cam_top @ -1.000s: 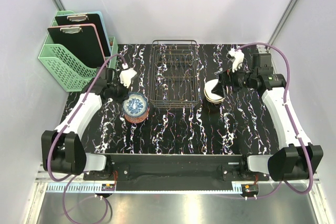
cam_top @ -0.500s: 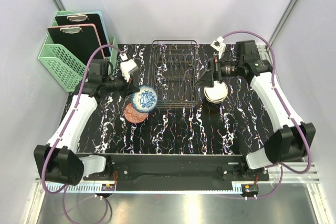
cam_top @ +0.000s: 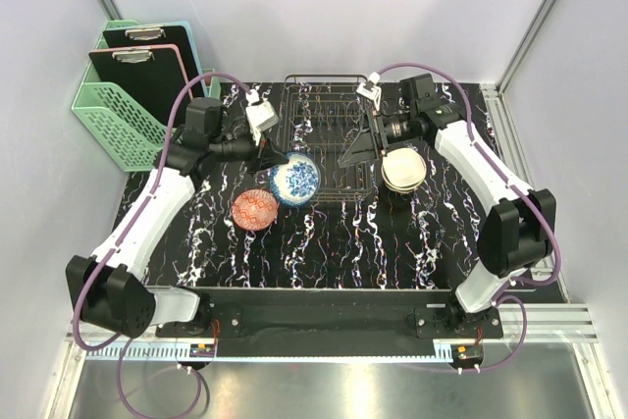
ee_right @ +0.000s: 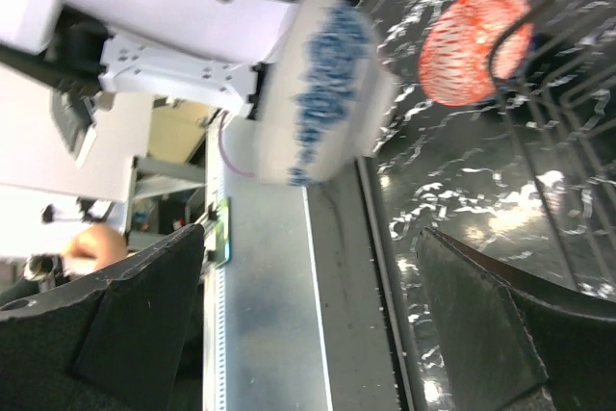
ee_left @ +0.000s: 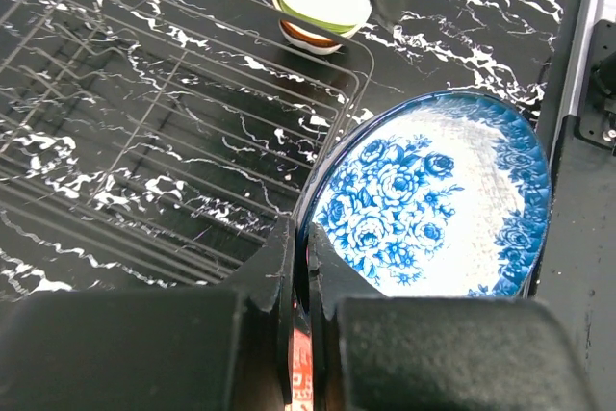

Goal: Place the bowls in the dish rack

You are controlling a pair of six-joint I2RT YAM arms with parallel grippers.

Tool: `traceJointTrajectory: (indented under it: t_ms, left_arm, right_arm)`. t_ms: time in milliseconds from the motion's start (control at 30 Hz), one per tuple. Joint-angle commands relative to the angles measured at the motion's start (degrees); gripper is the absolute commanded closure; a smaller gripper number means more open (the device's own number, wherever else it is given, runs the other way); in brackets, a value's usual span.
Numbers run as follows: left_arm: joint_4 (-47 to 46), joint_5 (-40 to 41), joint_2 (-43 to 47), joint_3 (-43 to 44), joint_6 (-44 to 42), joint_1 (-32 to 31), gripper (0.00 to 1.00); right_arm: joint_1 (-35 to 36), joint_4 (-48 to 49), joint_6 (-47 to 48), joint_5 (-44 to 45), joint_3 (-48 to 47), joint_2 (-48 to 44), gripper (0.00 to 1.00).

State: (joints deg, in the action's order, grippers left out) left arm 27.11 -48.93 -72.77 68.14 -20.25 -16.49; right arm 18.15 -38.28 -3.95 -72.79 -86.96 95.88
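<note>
My left gripper (cam_top: pixel 281 166) is shut on the rim of a white bowl with blue pattern (cam_top: pixel 295 181), which hangs tilted at the dish rack's (cam_top: pixel 327 134) front left corner. In the left wrist view the fingers (ee_left: pixel 279 267) pinch that bowl's (ee_left: pixel 433 199) rim beside the rack (ee_left: pixel 173 113). An orange bowl (cam_top: pixel 254 209) sits on the table below and left. My right gripper (cam_top: pixel 355 149) stands open over the rack's right side, empty. A stack of bowls (cam_top: pixel 402 168) with a cream-white one on top stands right of the rack. The right wrist view shows the held bowl (ee_right: pixel 327 84) and the orange bowl (ee_right: pixel 472 45).
A mint green basket (cam_top: pixel 118 110) with clipboards stands at the back left corner. The black marbled table (cam_top: pixel 334 242) ends at a metal rail in front. The two grippers are close together over the rack's front half.
My left gripper lifted the patterned bowl off the orange bowl and carried it right toward the rack. My right arm swung left from the stack to over the rack.
</note>
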Motion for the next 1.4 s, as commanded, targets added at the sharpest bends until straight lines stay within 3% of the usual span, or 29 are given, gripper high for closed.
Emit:
traceJointTrajectory:
  t_ms: [0,400,1267,1367]
  left_arm:
    - [-7.77,-4.78,-1.32,2.53,1.97,-0.56,1.00]
    - [-10.94,-7.50,-2.20,2.87,4.78,-1.61,1.00]
    - [-12.44,-5.48,-3.52,3.23,5.49,-3.81,1.00]
    - [-12.44,-5.30,-3.43,2.97,5.31,-3.81,1.00]
  right_arm:
    - [1.53,2.07,-1.33,-6.21,-2.25,0.36,0.00]
    - [4.26,3.65,-2.99,-4.46,-1.63,3.79,0.00]
    - [8.21,4.09,-4.58,-7.89,-3.57,7.05,0.00]
    - [8.22,4.18,-4.58,-8.24,-3.74,6.69,0.08]
